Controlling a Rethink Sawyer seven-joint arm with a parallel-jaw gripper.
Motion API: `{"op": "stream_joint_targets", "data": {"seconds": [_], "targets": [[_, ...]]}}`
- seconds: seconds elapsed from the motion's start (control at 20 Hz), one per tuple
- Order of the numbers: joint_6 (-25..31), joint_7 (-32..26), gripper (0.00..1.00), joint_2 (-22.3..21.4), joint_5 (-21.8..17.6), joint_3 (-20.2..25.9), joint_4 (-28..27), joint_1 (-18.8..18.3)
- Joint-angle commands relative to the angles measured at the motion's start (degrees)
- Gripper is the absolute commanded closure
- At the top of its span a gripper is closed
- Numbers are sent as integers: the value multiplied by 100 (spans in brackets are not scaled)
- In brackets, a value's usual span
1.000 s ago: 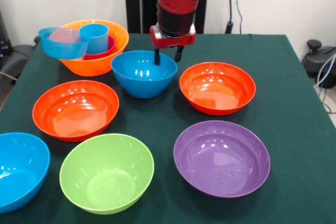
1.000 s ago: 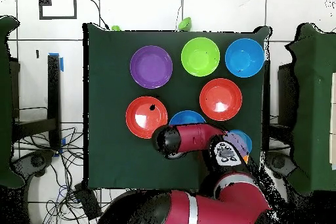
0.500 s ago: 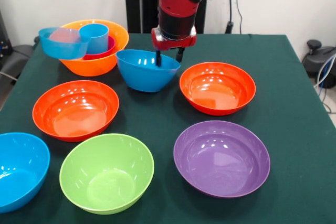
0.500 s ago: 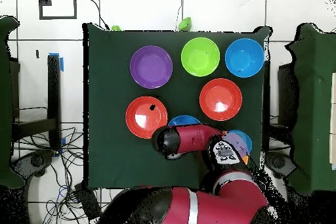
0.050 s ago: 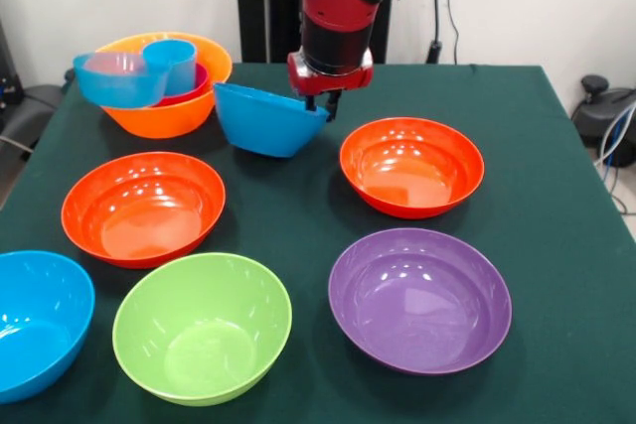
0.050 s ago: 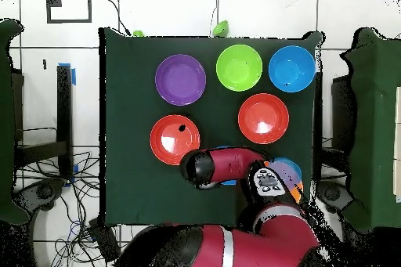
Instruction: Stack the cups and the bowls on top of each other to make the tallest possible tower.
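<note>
The red arm's hand (image 5: 320,99) has pinched shut on the right rim of a glossy blue plastic bowl (image 5: 263,121), which hangs tilted, its low side dipping toward the green-clothed counter (image 5: 556,196); whether it has fully cleared the cloth I can't say.

Just beside it, at the counter's back corner, sits the start of a tower: a wide orange plastic bowl (image 5: 159,114) holding a small red cup (image 5: 195,81), a light-blue straight-sided tumbler (image 5: 171,62) and a shallow light-blue dish (image 5: 114,81) leaning over its rim.

Spread about, apart from one another, are a red-orange bowl (image 5: 143,208), a second red-orange bowl (image 5: 411,166), a purple bowl (image 5: 419,299), a lime green bowl (image 5: 202,326) and another blue bowl (image 5: 35,323), cut off at the picture's edge.

This looks like the pick-and-carry step. Next, I'd guess, the bowl needs lifting clear and levelling before it goes onto another piece; held by one edge, it could swing or slip.

From overhead the arm covers the held bowl and most of the orange stack.
</note>
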Motion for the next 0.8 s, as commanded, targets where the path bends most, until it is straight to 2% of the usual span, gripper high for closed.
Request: {"op": "stream_joint_targets", "data": {"seconds": [0.05,0.2,0.45,0.8], "targets": [[-387,329,100,138,-280,314,-320,190],[-373,229,100,-1,-299,390,-274,217],[71,69,100,-467,-145,532,-124,282],[456,-65,100,-722,-2,688,-44,324]]}}
